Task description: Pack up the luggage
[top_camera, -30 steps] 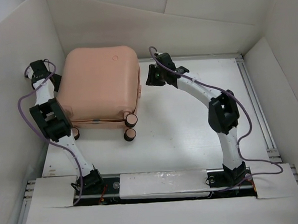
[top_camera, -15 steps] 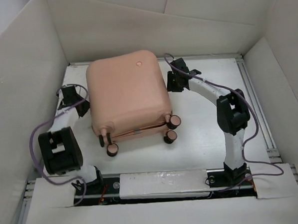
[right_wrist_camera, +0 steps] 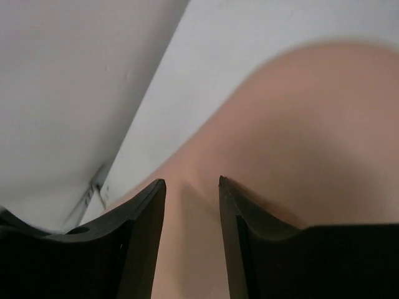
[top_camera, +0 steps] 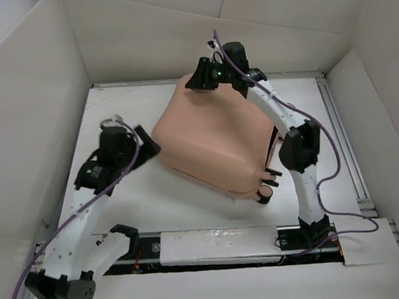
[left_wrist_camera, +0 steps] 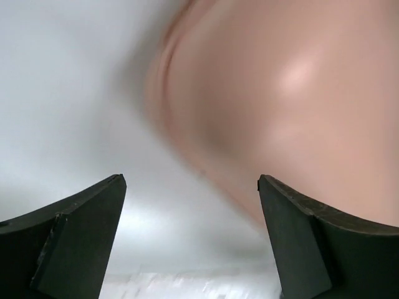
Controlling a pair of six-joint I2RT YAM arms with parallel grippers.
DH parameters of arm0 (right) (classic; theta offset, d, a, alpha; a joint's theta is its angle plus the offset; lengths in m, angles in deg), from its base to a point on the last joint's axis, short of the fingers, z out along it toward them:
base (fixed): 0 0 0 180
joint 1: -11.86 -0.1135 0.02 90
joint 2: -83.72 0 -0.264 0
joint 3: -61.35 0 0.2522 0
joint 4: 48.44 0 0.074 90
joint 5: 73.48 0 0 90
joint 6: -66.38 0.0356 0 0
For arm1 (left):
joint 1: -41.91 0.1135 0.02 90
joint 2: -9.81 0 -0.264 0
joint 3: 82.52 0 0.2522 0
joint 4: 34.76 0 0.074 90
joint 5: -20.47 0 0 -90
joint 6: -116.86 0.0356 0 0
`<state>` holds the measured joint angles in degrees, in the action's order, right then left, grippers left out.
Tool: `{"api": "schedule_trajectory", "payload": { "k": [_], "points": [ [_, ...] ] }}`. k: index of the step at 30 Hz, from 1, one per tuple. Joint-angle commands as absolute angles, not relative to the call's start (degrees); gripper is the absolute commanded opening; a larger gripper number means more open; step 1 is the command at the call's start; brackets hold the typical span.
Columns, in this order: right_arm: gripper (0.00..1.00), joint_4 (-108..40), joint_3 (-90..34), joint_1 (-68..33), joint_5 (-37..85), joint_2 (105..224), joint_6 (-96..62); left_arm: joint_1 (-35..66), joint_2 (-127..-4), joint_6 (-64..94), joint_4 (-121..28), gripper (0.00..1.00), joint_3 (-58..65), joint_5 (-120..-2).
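Presently: 1 salmon-pink hard-shell suitcase with rounded corners (top_camera: 216,138), closed, sits mid-surface, toward the far edge and the right side. It is skewed to the edges of the white surface (top_camera: 155,199) and lies flat on its broad side. No lining or contents are visible.

Right end effector (top_camera: 199,79): on the suitcase's far corner, near the far edge. In the wrist view its 2 fingers stand a narrow gap apart with pink shell showing between and below them. I cannot tell whether they pinch anything or only press. Likely purpose: steadying or steering the shell from the top.

Left end effector (top_camera: 146,144): just beside the suitcase's left flank, not touching as far as I can see. Jaws are wide apart with nothing between them and the shell curving ahead. Probably lining up for a fresh hold or push on that side.

Count: 2 arms, 1 suitcase, 1 black-and-pink wheel (top_camera: 263,195) plainly seen at the near-right corner; the other wheels are hidden or indistinct.

Judgement: the case must be opened before packing begins.
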<state>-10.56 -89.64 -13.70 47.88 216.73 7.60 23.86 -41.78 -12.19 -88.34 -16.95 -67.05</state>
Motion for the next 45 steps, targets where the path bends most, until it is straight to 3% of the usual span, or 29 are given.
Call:
{"api": "schedule_trajectory", "payload": {
  "k": [1,4,7,8,10,11,13,17,21,22,25,26,30,31,40,45],
  "points": [
    [0.47,-21.4,-73.2,-12.1,48.6,198.6,7.2,25.5,-38.7,-11.2,-87.0,0.86,-0.3,-78.0],
    [0.6,-21.9,-60.1,-11.6,38.2,181.5,1.7,26.0,-49.0,-9.3,-78.6,0.87,6.1,-79.7],
    [0.6,-17.3,-48.2,-11.0,27.7,165.0,-0.6,28.4,-62.0,-7.0,-71.9,0.87,17.7,-76.8],
    [0.55,-15.3,-45.3,-10.4,25.0,164.9,-0.6,29.7,-65.2,-7.0,-70.7,0.87,19.8,-75.2],
    [0.34,-11.0,-39.5,-7.5,17.3,157.0,1.2,34.1,-71.5,-7.6,-67.8,0.83,22.6,-65.5],
    [0.11,-6.6,-33.8,-6.3,14.4,154.7,2.1,38.8,-77.8,-8.6,-67.1,0.79,23.7,-61.2],
    [0.0,-3.2,-27.8,-3.5,9.9,148.1,4.2,42.4,-84.1,-9.5,-65.7,0.64,26.5,-50.6],
    [0.03,2.5,-17.6,5.1,8.0,143.4,5.6,44.4,-96.3,-9.6,-67.7,0.48,30.3,-47.4],
    [0.18,1.4,-10.2,7.7,12.5,144.6,6.8,42.5,-99.4,-9.6,-63.8,0.41,24.4,-43.4],
    [0.26,-1.2,-9.4,7.7,13.3,145.5,7.3,42.0,-99.4,-9.6,-63.1,0.41,20.7,-43.4],
    [0.33,-6.2,-8.7,6.9,18.0,151.6,7.3,40.6,-96.1,-9.6,-59.3,0.38,13.8,-42.1],
    [0.37,-10.4,-9.3,6.3,20.5,156.4,6.3,40.6,-95.0,-9.6,-58.5,0.38,9.1,-41.6],
    [0.36,-14.2,-20.7,-1.0,31.5,175.2,3.7,37.6,-87.3,-8.8,-56.4,0.36,-3.7,-40.4],
    [0.36,-14.2,-20.7,-2.5,31.6,175.3,3.7,37.6,-87.3,-8.3,-56.4,0.35,-3.7,-39.7],
    [0.33,-8.8,-61.8,-12.0,39.9,202.1,1.3,37.6,-62.5,-9.3,-59.9,0.31,-26.4,-39.7],
    [0.45,-3.1,-80.3,-9.4,39.4,207.5,1.3,37.6,-49.2,-12.1,-66.7,0.31,-32.5,-40.9]
  ]
}}
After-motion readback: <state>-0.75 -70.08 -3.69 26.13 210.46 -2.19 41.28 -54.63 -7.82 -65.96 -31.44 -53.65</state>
